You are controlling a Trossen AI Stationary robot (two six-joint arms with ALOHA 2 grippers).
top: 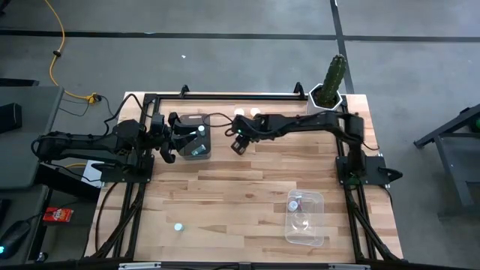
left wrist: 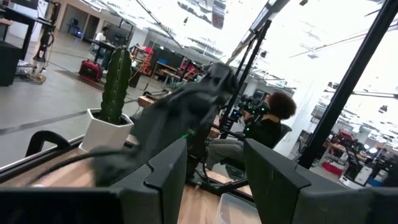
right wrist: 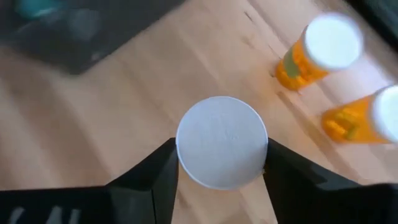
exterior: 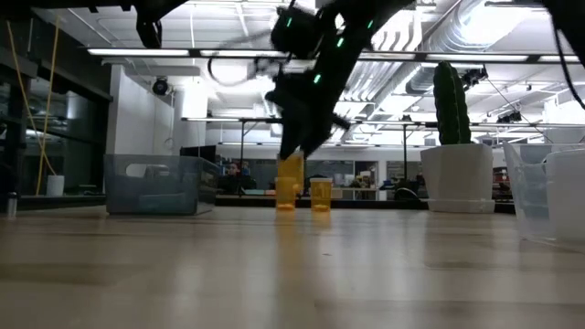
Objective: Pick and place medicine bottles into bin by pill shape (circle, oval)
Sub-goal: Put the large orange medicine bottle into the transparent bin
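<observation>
My right gripper [top: 238, 145] is at the table's far middle, shut on a white-capped medicine bottle [right wrist: 222, 149]; its orange body shows below the fingers in the low view [exterior: 290, 169]. Two more orange bottles with white caps [right wrist: 317, 53] [right wrist: 367, 118] stand on their bases on the table near the far edge [top: 247, 113]. My left gripper [top: 166, 142] is open and empty by the left side of a clear bin [top: 196, 136], which holds a teal-topped bottle [top: 201, 130]. Another teal-topped bottle [top: 178, 226] stands near the front left. My right gripper pinches the bottle between its two fingers [right wrist: 158, 171], one on each side, just below the white cap's rim [right wrist: 184, 163]. The fingers come from above, pointing down. The bottle is upright, cap up, and looks lifted off the table.
A second clear bin [top: 304, 219] with bottles inside sits at the near right. A tall green cactus in a white pot [top: 330, 82] stands at the far right corner. A person sits beyond the table [left wrist: 267, 127]. Bare wood lies between the two bins.
</observation>
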